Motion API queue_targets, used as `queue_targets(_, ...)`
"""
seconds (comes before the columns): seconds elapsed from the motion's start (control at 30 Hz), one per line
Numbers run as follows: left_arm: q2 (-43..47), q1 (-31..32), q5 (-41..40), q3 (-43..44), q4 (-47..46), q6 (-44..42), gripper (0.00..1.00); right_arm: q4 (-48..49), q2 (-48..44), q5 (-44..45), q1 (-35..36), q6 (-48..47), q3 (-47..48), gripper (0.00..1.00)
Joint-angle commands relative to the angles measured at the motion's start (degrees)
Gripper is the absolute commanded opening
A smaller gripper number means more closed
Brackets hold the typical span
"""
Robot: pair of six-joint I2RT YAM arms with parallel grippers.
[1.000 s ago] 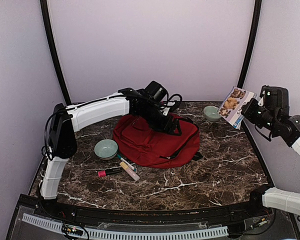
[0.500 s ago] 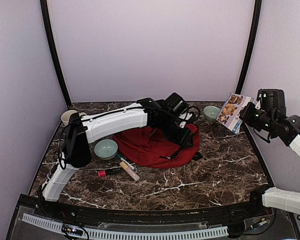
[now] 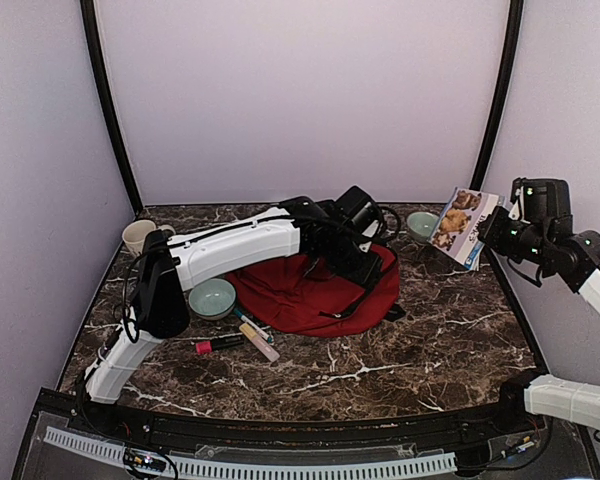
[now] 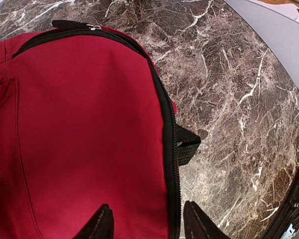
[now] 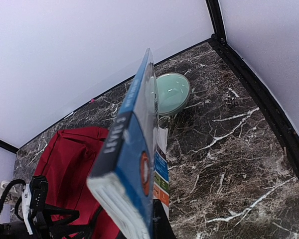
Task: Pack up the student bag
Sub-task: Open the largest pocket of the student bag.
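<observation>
The bag (image 3: pixel 310 295) lies flat on the desk (image 3: pixel 430 335), a little behind its middle, and is by far the biggest thing there. It is soft dark-red cloth, slumped and rumpled. In the left wrist view a black zip runs along its curved edge, with a small silver pull at the far end of the curve. A short black strap tab sticks out from that edge onto the marble, and a stitched seam runs down the red panel on the left. From above, the black zip lies across the bag's near right side.

The left arm stretches over the bag from the left. The left claw (image 4: pixel 147 225) is spread, one finger over the red panel and the other just outside the zip, so the zipped edge lies between them. Whether the tips touch the cloth cannot be told.

The right claw (image 3: pixel 492 232) is pressed onto a book (image 3: pixel 461 220) and holds it in the air above the desk's far right corner. The book is tilted, with its blue spine toward the wrist camera and a cover of food pictures facing the top camera.

A pale green far bowl (image 3: pixel 421 224) sits on the desk just beside the book and near the bag's right end. A matching left bowl (image 3: pixel 212 297) rests close to the bag's left edge. A cup (image 3: pixel 138 236) stands at the far left. Some pens (image 3: pixel 242 338) lie together just in front of the left bowl and the bag.
</observation>
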State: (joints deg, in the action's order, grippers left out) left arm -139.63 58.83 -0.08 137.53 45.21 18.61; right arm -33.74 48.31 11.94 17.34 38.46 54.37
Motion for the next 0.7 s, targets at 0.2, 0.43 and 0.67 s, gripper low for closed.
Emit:
queue_targets(0.2, -1.06, 0.64, 0.59, 1.22, 3.02, -1.8, 0.48, 2.79, -0.33, -1.72, -0.49, -0.33, -0.13, 0.0)
queue_targets(0.43, -1.08, 0.65, 0.79, 1.59, 3.02, -3.2, 0.38, 2.71, 0.16, -2.54, -0.64, -0.25, -0.62, 0.0)
queue_targets(0.67, -0.53, 0.6, 0.14, 3.41, 5.45, -3.39, 0.0, 2.27, -0.02, -2.97, -0.67, -0.81, -1.02, 0.0)
